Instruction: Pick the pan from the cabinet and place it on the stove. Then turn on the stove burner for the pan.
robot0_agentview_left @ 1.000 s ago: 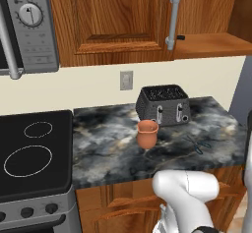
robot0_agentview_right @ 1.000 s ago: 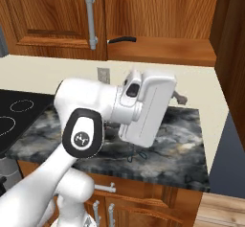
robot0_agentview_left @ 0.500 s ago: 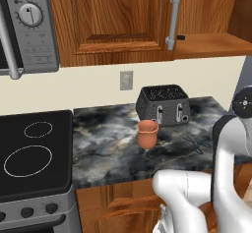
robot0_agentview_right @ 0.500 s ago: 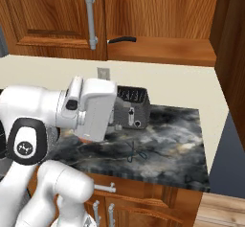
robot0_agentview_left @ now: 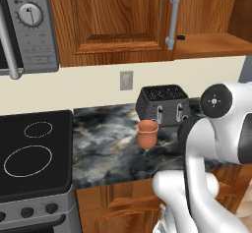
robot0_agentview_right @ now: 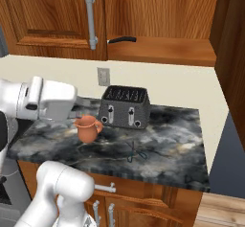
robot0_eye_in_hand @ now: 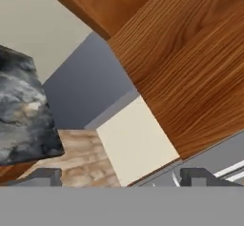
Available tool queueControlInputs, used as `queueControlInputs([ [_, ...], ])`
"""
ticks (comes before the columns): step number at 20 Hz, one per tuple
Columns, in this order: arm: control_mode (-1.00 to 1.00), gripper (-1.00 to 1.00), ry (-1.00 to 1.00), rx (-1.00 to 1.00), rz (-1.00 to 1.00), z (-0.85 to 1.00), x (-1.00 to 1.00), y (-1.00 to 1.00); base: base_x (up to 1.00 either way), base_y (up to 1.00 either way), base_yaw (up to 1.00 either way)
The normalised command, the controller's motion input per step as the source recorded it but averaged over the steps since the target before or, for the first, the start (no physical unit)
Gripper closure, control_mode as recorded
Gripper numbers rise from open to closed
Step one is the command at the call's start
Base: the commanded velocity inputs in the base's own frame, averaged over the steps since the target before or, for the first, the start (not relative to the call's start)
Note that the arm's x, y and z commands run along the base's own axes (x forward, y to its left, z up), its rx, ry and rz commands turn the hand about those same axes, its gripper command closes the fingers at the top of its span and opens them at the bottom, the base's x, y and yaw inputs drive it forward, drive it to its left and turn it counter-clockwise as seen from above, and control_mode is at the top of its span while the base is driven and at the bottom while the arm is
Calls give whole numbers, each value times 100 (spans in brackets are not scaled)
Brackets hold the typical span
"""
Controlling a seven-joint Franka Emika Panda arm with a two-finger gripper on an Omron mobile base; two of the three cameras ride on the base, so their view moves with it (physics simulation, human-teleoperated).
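Note:
Only the pan's black handle [robot0_agentview_right: 122,39] shows, poking out from behind the shut door onto the open shelf of the wooden cabinet [robot0_agentview_right: 158,15]; in the left base view the handle tip [robot0_agentview_left: 180,37] sits just right of the door's grey bar. The stove [robot0_agentview_left: 54,153] lies far left, its large burner ring [robot0_agentview_left: 28,160] bare. My gripper [robot0_eye_in_hand: 119,177] is open with nothing between its fingertips [robot0_eye_in_hand: 40,176], facing a wood panel, wall and floor past the counter's end, well away from the pan. The arm [robot0_agentview_right: 48,101] hangs over the counter's left part.
A black toaster [robot0_agentview_right: 124,107] stands at the back of the marble counter [robot0_agentview_right: 167,140], with a terracotta mug [robot0_agentview_right: 87,128] in front of it and scissors [robot0_agentview_right: 136,152] nearby. A microwave [robot0_agentview_left: 27,25] hangs above the stove. Stove knobs [robot0_agentview_left: 27,211] line its front.
The arm has swung: its white links slid left in the right base view, uncovering the toaster, and came further into the left base view from the right. The jaws stay open.

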Motion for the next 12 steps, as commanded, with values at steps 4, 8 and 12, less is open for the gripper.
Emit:
queueControlInputs([
  [4,-100,-100,-30,24,16,2,38,41,0,0,0],
  [8,-100,-100,-31,23,21,2,46,20,0,0,0],
  [12,-100,-100,-32,20,24,4,52,15,0,0,0],
])
